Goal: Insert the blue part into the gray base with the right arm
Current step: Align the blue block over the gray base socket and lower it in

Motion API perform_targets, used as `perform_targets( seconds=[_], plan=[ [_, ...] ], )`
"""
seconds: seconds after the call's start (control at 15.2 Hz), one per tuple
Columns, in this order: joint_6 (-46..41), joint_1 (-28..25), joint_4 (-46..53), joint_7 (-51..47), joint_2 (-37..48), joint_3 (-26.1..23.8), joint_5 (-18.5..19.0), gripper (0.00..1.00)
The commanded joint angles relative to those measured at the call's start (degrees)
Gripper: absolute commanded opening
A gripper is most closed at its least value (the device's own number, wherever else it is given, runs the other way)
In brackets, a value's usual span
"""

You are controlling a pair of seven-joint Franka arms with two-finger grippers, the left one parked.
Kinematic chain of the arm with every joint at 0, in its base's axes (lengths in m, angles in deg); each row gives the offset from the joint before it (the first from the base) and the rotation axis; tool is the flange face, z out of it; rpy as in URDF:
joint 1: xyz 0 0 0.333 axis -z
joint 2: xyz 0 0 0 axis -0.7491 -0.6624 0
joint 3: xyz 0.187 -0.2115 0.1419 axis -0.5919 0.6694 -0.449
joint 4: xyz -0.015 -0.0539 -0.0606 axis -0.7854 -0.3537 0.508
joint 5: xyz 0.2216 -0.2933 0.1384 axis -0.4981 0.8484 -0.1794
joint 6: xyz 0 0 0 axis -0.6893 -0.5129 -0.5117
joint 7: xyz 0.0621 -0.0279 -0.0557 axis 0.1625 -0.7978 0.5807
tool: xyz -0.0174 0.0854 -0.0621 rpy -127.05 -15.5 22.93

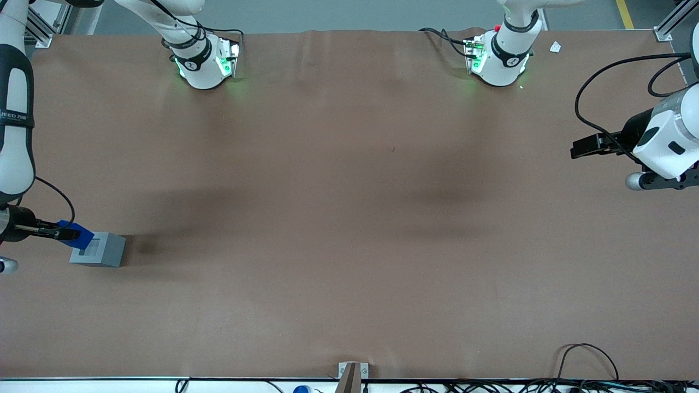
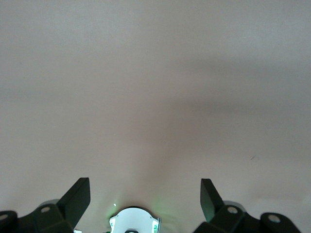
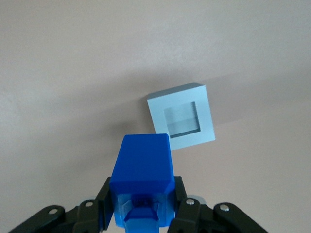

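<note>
Clamped between the two black fingers [image 3: 182,208] of the right arm's gripper [image 3: 142,213] is the blue part [image 3: 142,182], which is held off the table with its plain end pointing away from the wrist. Its stud end is seen seated between the fingers in the right wrist view. In the front view the gripper [image 1: 65,233] is found at the working arm's end of the table, reaching in sideways from the right arm [image 1: 15,125], whose white links and black bands run along that edge of the scene. The blue part [image 1: 76,233] is carried just above the gray base [image 1: 99,250] and overlaps the base's edge nearest the arm; from the base's centre the part lies at about ten o'clock. No contact between the two can be confirmed.

The gray base [image 3: 181,116] is set flat on the brown table [image 1: 349,218], with its square recess [image 3: 181,118] facing up and uncovered. In the right wrist view the base's near-left corner is seen overlapped by the part's leading end, with no strip of table showing between them. A soft shadow is cast on the table beside the base, toward the parked arm's end.
</note>
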Motion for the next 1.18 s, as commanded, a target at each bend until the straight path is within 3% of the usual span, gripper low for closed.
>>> perform_targets(
  seconds=[0.0, 0.86, 1.12],
  plan=[
    [-0.38, 2.12, 3.9, -0.27, -2.24, -0.66, 0.29, 0.01],
    [-0.12, 3.71, 5.14, 4.3, -7.6, -0.75, 0.12, 0.0],
    [3.13, 5.02, 5.14, 10.01, -9.09, -0.75, 0.12, 0.0]
  ],
)
